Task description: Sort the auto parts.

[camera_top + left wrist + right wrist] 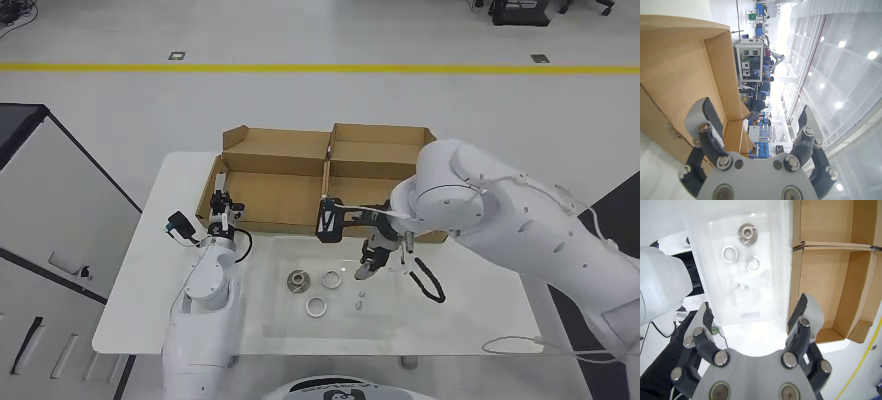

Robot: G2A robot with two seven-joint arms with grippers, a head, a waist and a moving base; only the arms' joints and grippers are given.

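Note:
A clear plastic tray [400, 315] [696, 256] on the white table holds a metal flange [297, 281] [747, 234], two metal rings [331, 279] [316, 306] [730, 254] [753, 263], a small bolt [360, 297] [737, 286] and a tiny nut [745, 287]. My right gripper [366, 266] [755, 306] hangs open above the tray's right end, holding nothing. Open and empty as well, my left gripper [222, 197] [756, 108] points level, forward, over the left end of the left cardboard box [270, 180] [677, 66].
Two open cardboard boxes stand side by side behind the tray; the right one [380, 165] [829, 275] is empty where visible. A dark-framed cabinet [40, 200] stands left of the table [140, 300].

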